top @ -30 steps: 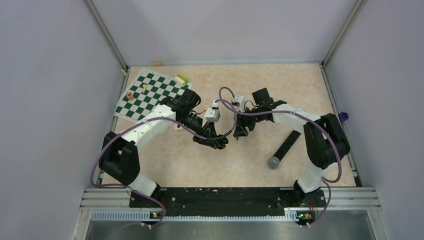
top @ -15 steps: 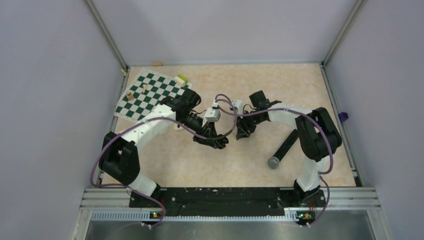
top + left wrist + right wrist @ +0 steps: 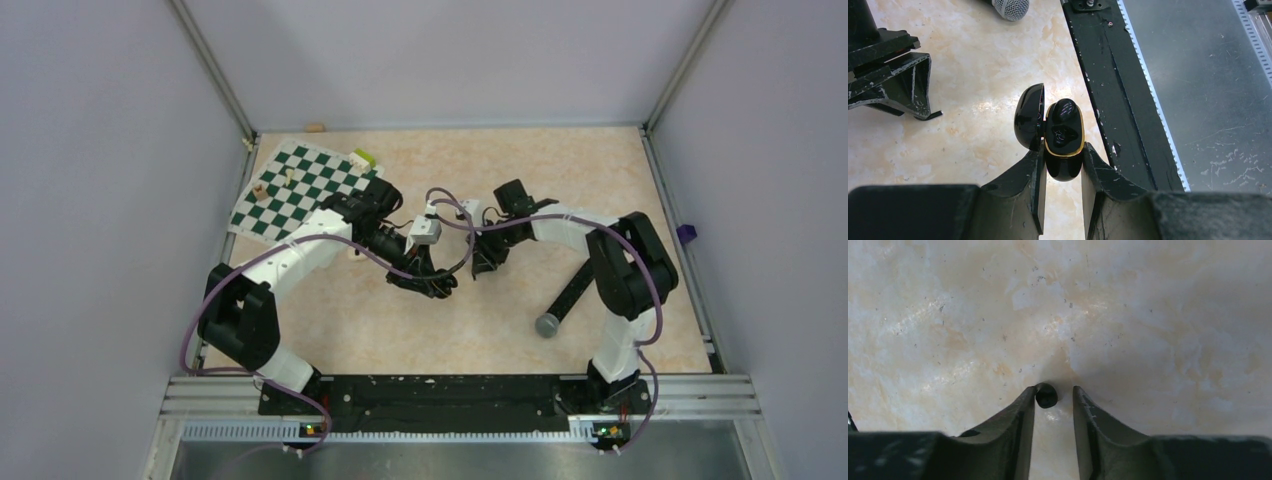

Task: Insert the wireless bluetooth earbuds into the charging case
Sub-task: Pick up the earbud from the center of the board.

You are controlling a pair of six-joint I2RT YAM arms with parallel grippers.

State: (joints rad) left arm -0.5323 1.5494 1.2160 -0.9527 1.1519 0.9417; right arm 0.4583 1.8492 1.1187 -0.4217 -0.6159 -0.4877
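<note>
The right gripper (image 3: 1054, 392) points down at the table (image 3: 1148, 315) with its fingers apart and an earbud (image 3: 1046, 395) between the tips. The small black bud lies on the marbled surface, touching the finger at the left of the wrist view, with a clear gap to the other finger, so nothing is clamped yet

The left gripper (image 3: 1063, 150) is closed tight on the charging case (image 3: 1063, 162), its two fingers pressing the sides of the glossy black body. The lid (image 3: 1029, 116) is swung open to one side, showing a gold rim around the opening. A shiny black shape sits inside that rim; whether it is the other earbud cannot be told

From above, the two grippers sit close together near the middle of the table, the case-holding one just in front of the other. A microphone (image 3: 565, 300) lies on the table near the right arm, its grey head (image 3: 547, 323) toward the near edge. A green and white chessboard (image 3: 300, 190) lies at the far left corner with a few small pieces on it
</note>
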